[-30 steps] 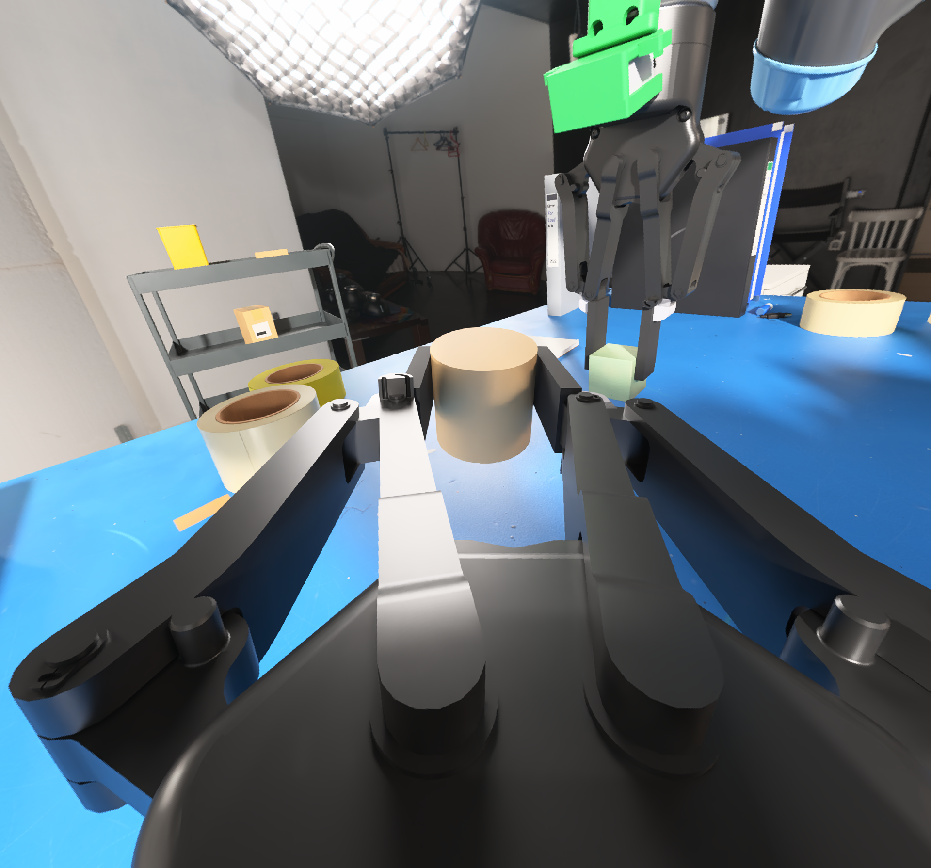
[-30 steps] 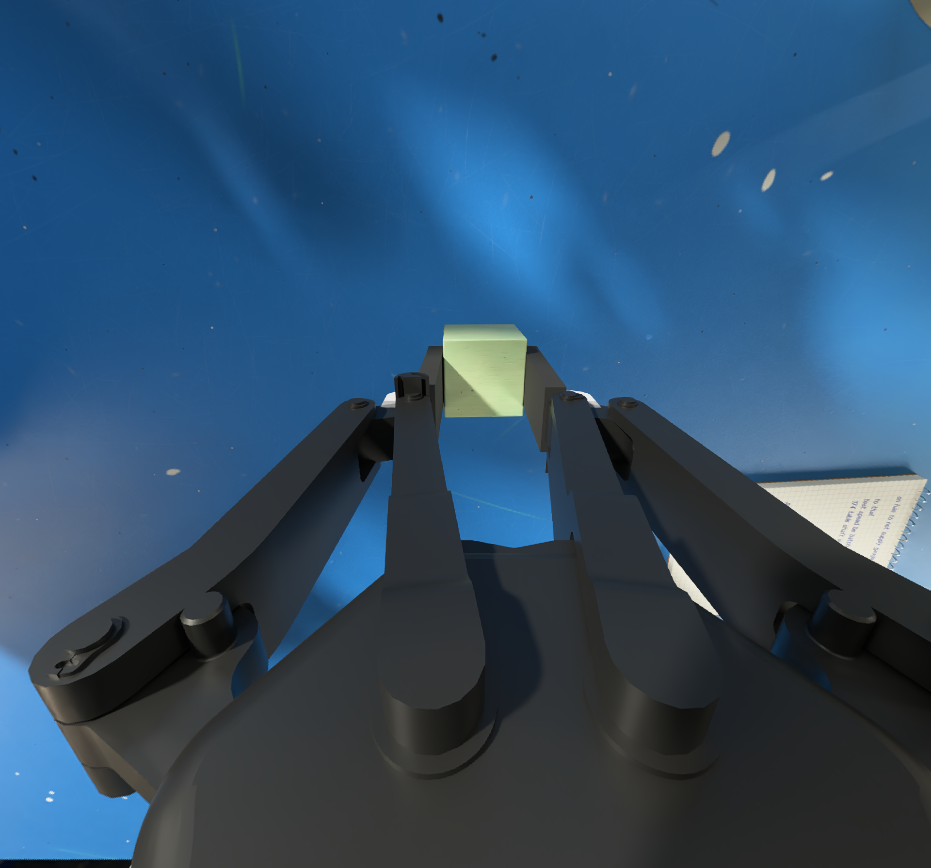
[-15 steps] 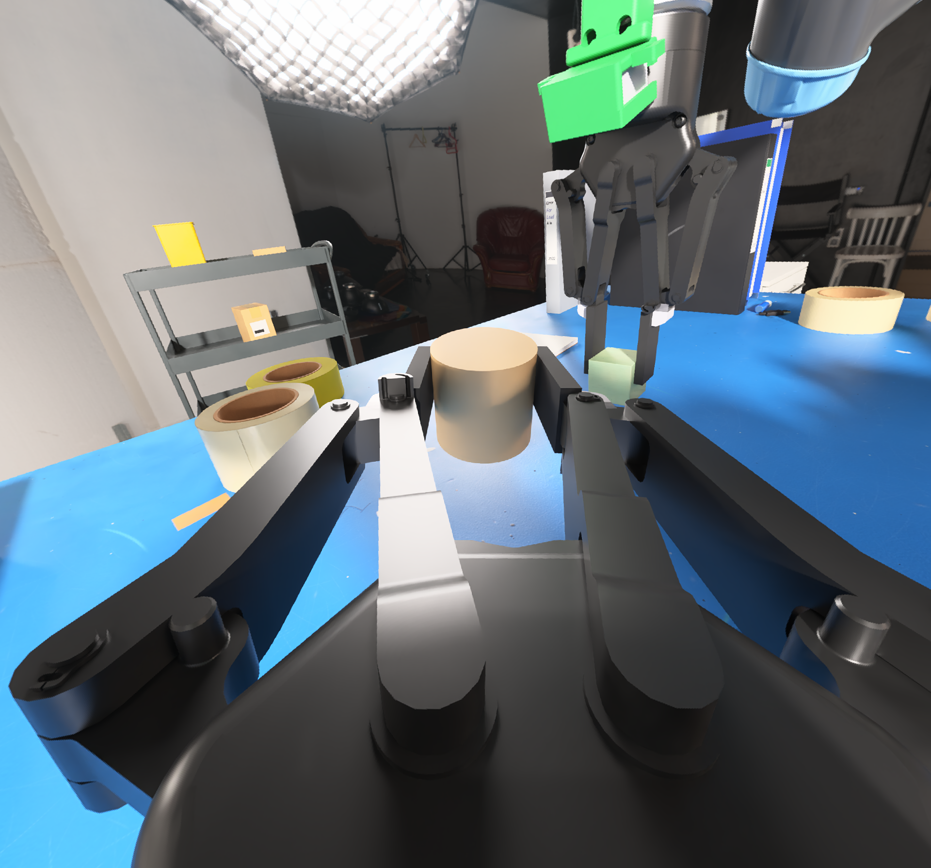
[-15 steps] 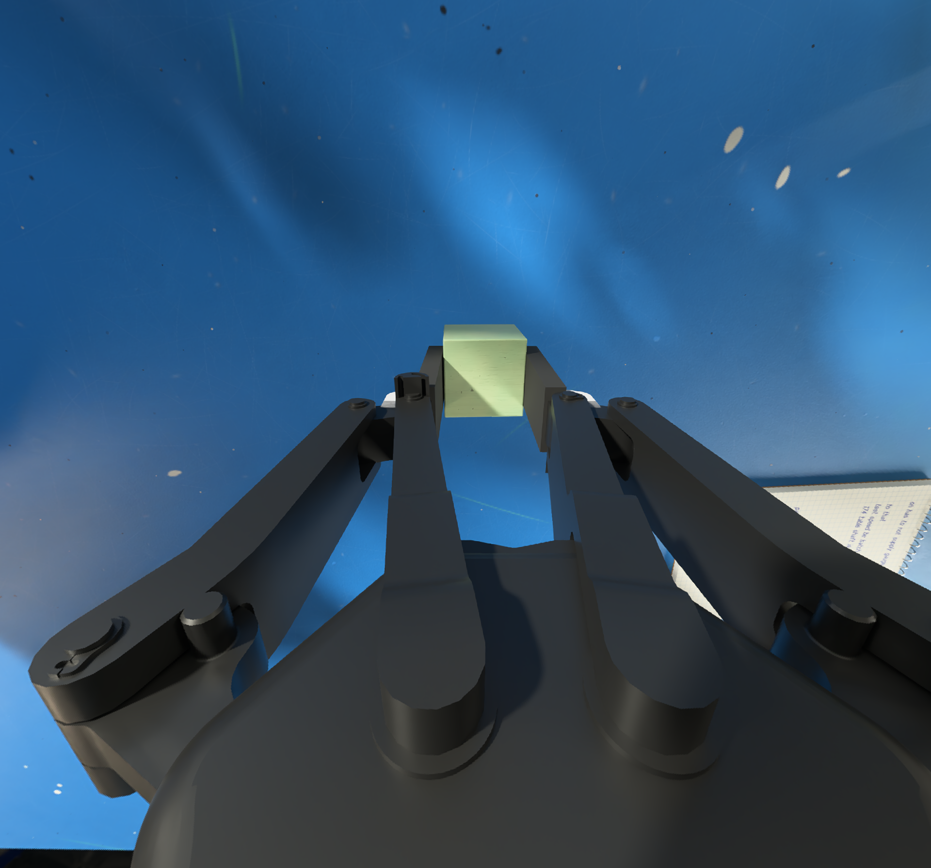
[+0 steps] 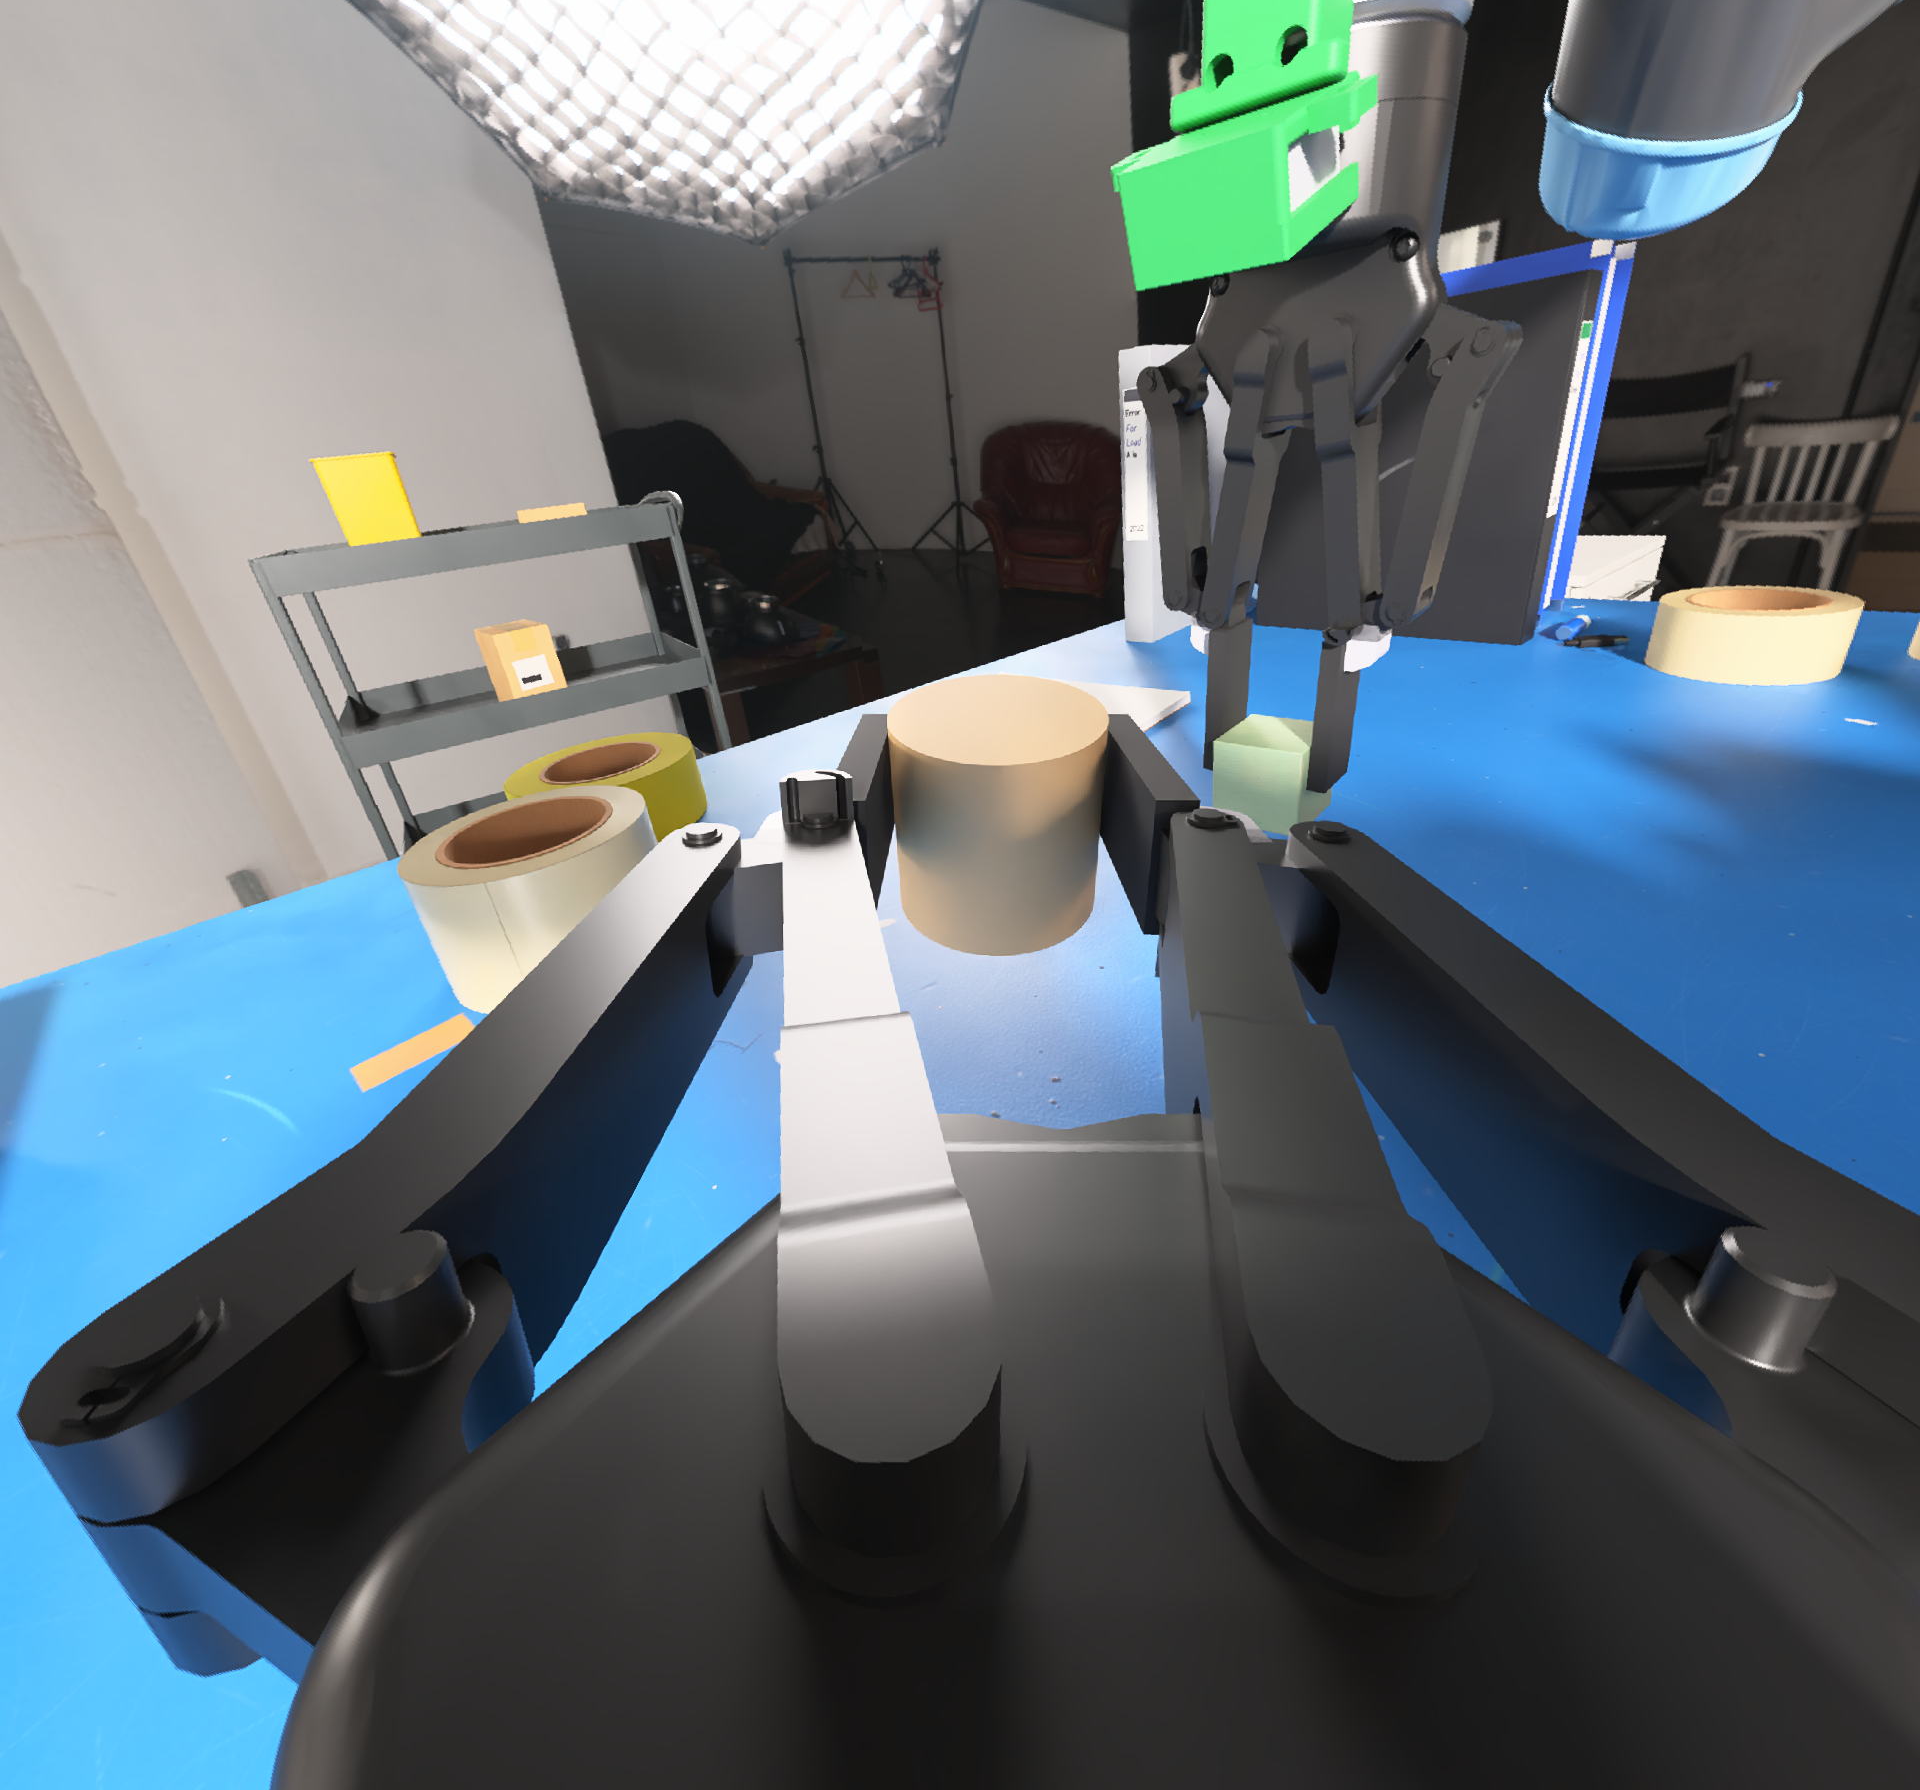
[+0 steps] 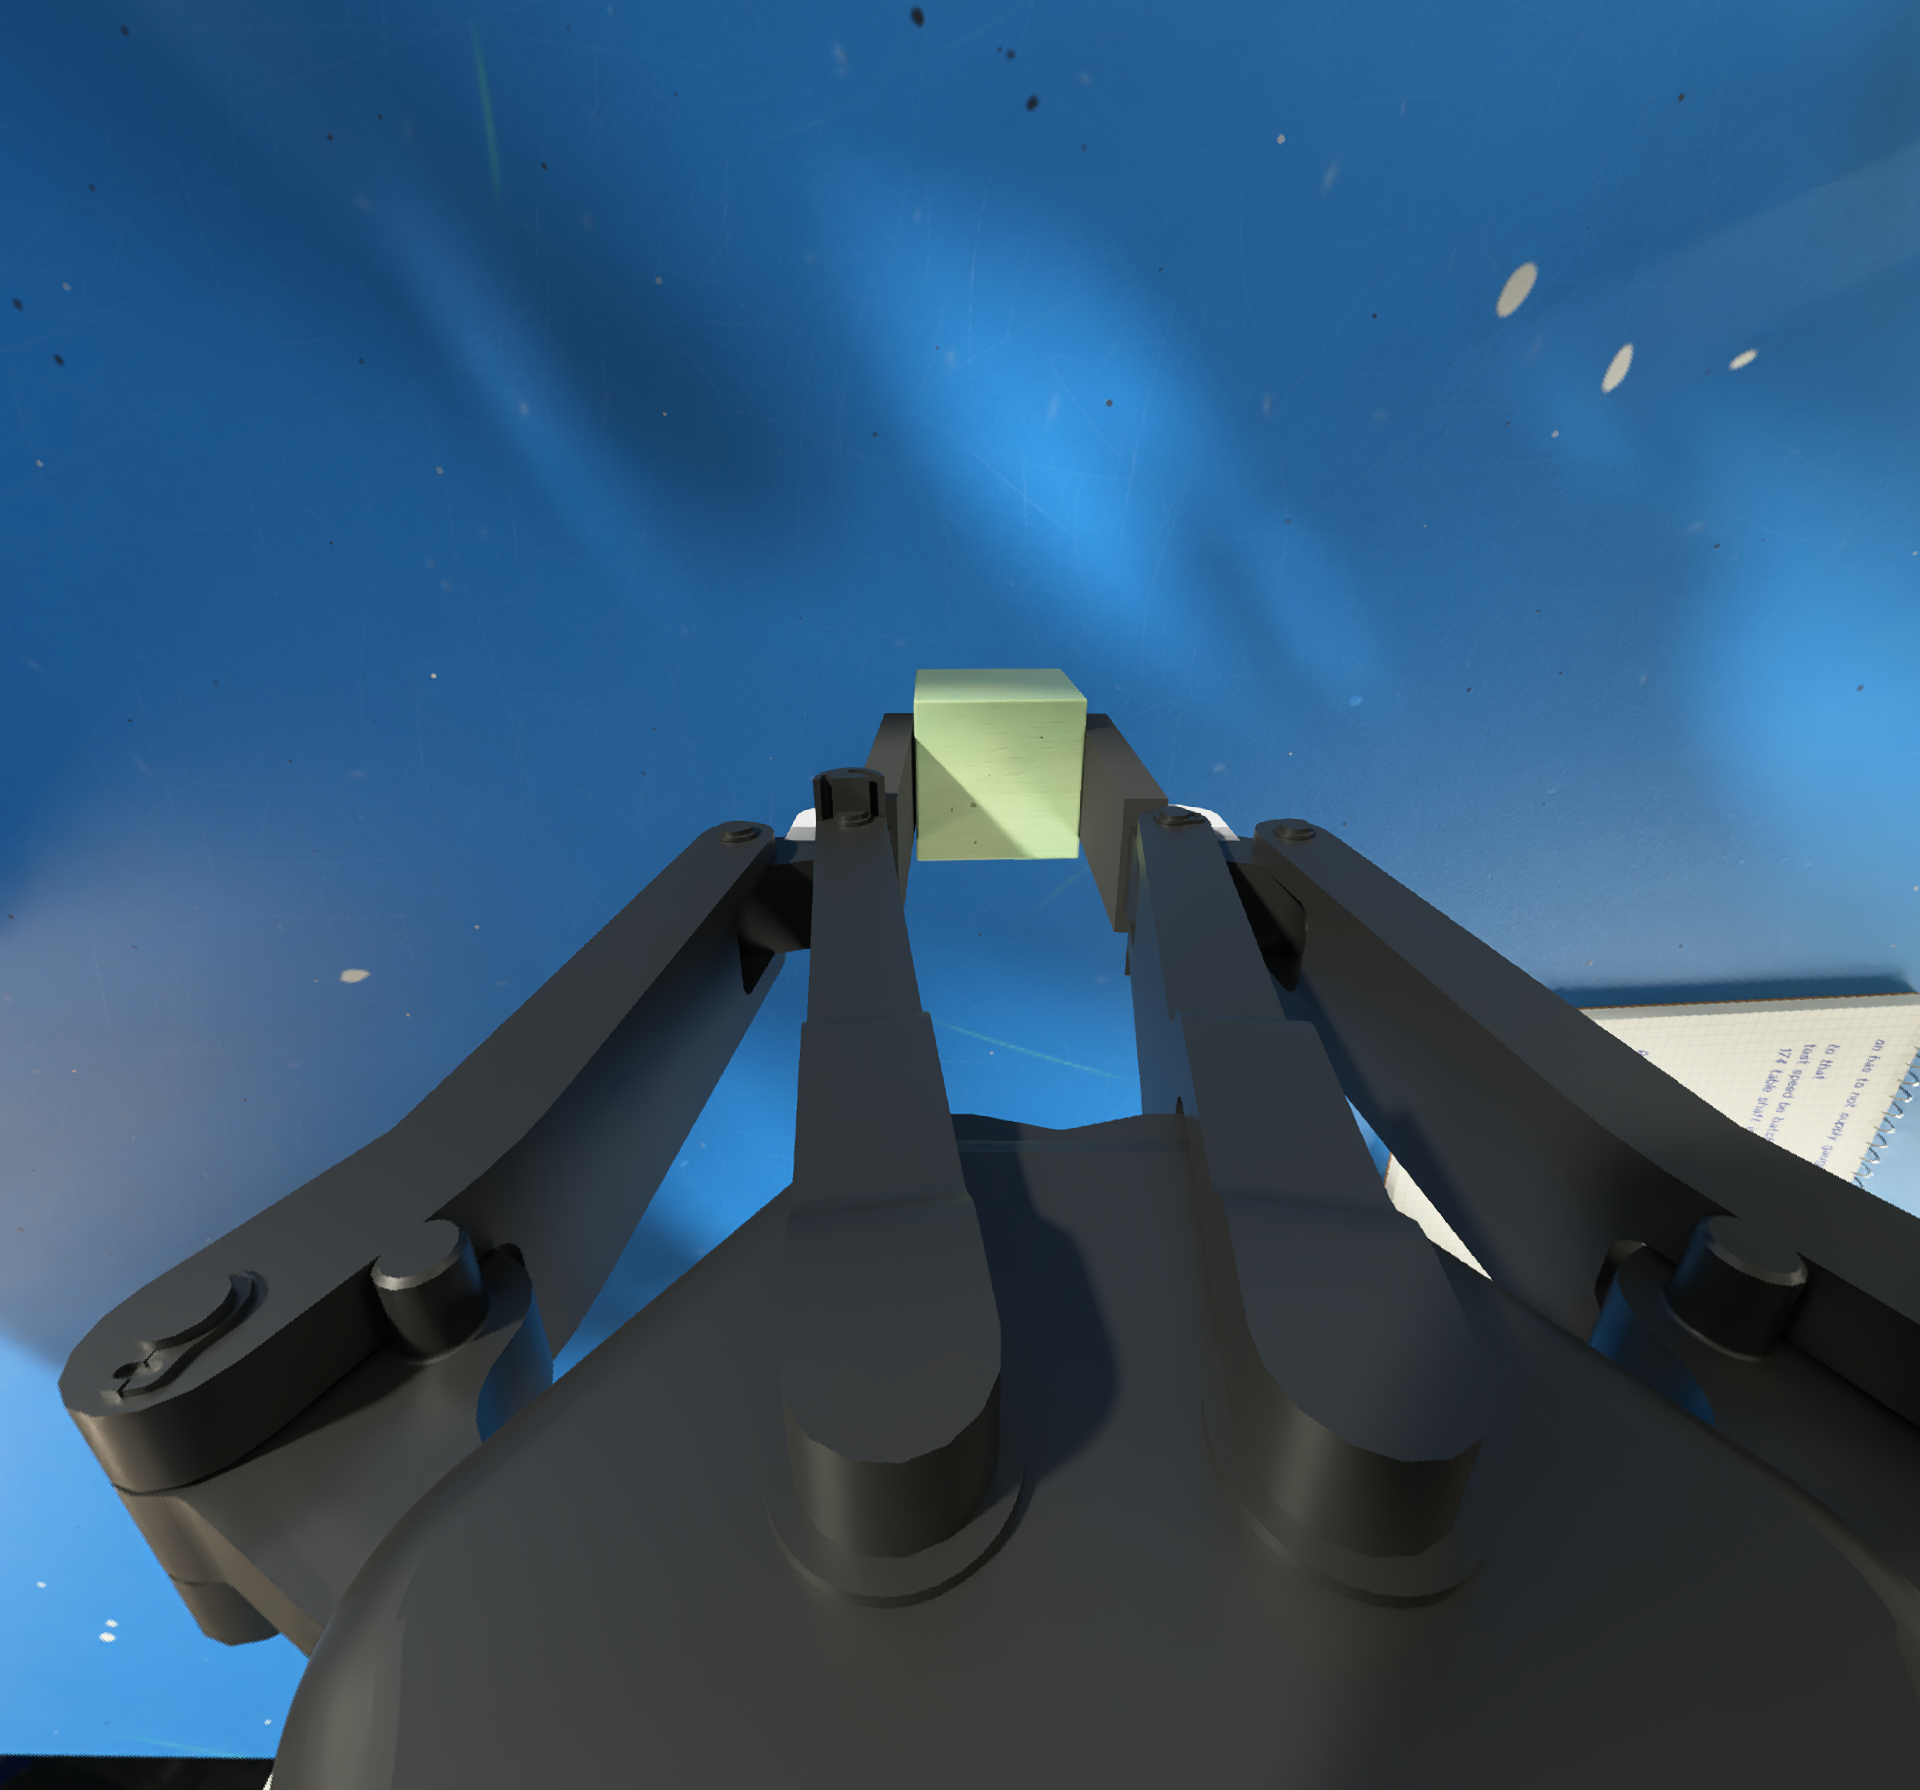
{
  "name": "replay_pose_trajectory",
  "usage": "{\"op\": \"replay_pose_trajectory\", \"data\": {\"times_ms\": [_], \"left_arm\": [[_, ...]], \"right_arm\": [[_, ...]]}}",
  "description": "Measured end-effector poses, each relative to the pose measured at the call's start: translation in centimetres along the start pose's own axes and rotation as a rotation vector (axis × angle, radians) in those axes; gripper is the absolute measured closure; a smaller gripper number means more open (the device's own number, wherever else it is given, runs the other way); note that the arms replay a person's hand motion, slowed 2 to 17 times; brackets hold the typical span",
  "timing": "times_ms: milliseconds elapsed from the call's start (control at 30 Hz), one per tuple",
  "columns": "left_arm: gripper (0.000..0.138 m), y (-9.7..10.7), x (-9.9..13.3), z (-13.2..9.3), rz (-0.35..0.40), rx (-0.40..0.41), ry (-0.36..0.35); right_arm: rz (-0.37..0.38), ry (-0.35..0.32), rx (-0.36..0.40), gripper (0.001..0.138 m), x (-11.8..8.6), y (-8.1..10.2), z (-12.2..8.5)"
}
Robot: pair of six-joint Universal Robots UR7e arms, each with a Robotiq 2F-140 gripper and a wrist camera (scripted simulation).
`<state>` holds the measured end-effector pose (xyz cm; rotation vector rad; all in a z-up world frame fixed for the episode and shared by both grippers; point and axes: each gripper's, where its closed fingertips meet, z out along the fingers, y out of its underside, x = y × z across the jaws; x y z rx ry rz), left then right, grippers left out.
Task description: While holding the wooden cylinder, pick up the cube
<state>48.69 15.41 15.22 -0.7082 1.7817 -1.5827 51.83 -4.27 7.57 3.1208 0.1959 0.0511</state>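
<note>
My left gripper is shut on the wooden cylinder, a tan upright drum held above the blue table. My right gripper is shut on the pale green cube and holds it above the table. In the left wrist view the right gripper hangs straight down behind and to the right of the cylinder, with the cube between its fingertips, lifted a little off the table.
A cream tape roll and a yellow one stand on the table at left. Another cream roll lies far right. A notepad lies on the table to the right. A grey shelf stands beyond the table edge.
The right gripper has stayed at about the same height with the cube, so the table looks about as far away as before in the right wrist view. The left gripper still holds the cylinder in place.
</note>
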Motion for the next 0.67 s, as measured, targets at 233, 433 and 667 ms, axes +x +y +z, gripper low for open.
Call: {"op": "replay_pose_trajectory", "data": {"times_ms": [233, 433, 667], "left_arm": [[0.087, 0.09, 0.00, 0.04, 0.001, -0.004, 0.000], [0.087, 0.11, 0.00, 0.06, 0.000, -0.004, 0.001], [0.087, 0.21, 0.06, 0.12, 0.000, -0.009, 0.004]], "right_arm": [[0.002, -0.005, -0.002, 0.098, -0.02, 0.00, 0.05], [-0.003, 0.001, -0.002, 0.098, 0.01, -0.07, 0.13], [0.001, -0.002, -0.005, 0.098, 0.02, -0.09, 0.11]]}}
